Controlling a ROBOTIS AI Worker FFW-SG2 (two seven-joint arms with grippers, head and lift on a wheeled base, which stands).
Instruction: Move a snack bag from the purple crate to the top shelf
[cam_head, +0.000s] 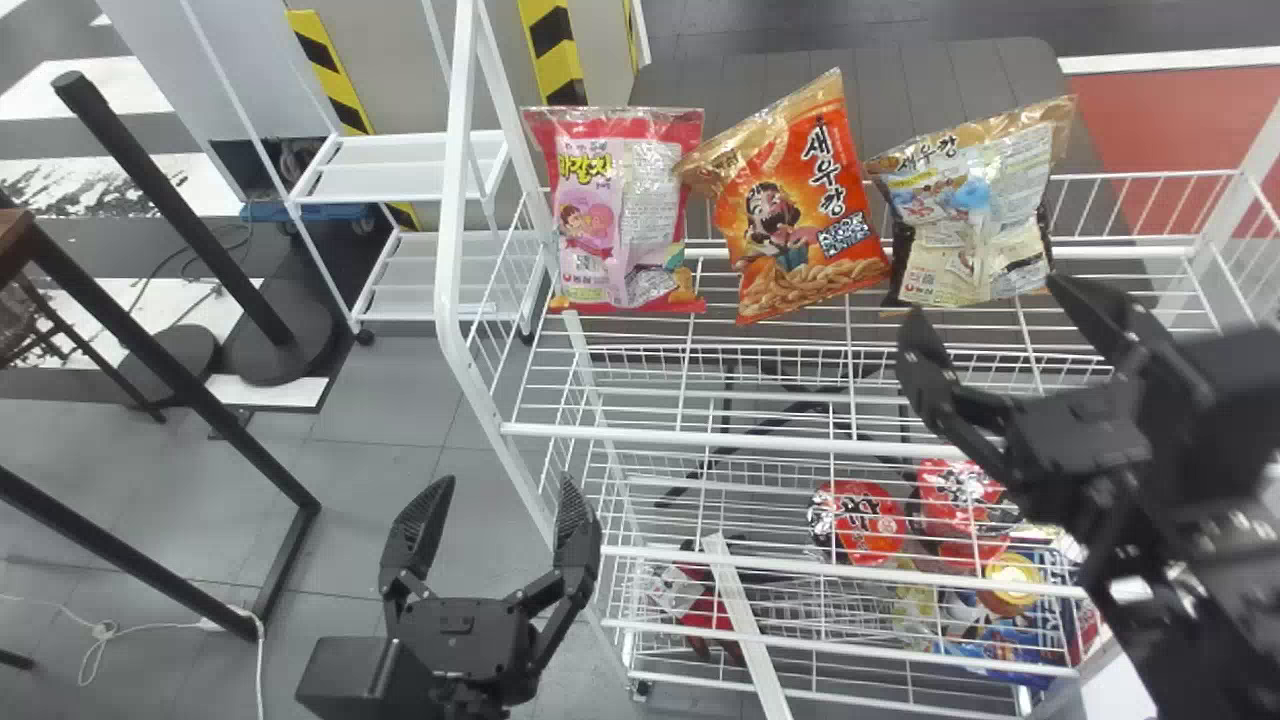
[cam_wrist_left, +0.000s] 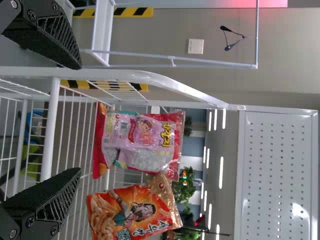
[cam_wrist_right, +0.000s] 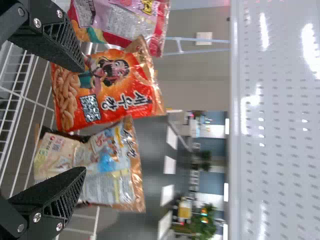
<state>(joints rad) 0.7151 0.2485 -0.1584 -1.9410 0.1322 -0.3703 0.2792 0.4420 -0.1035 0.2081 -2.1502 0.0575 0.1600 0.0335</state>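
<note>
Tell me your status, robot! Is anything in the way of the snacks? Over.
Left gripper open, right gripper open, both empty. Three snack bags on wire shelf. Nothing seen blocking right gripper's way to them.

Wire rack (cam_head: 453, 250) white; on it, left to right: pink bag (cam_head: 600, 215) with red borders, orange bag (cam_head: 790, 215) with gold top, cream bag (cam_head: 985, 225) with blue patch and gold-brown top. Behind the rack, tape (cam_head: 332, 72) banded diagonally yellow and black, floor patch (cam_head: 1190, 140) red; floor (cam_head: 370, 440) left of it, grey.

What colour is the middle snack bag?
The middle bag is mostly orange, best seen in head view.
</note>
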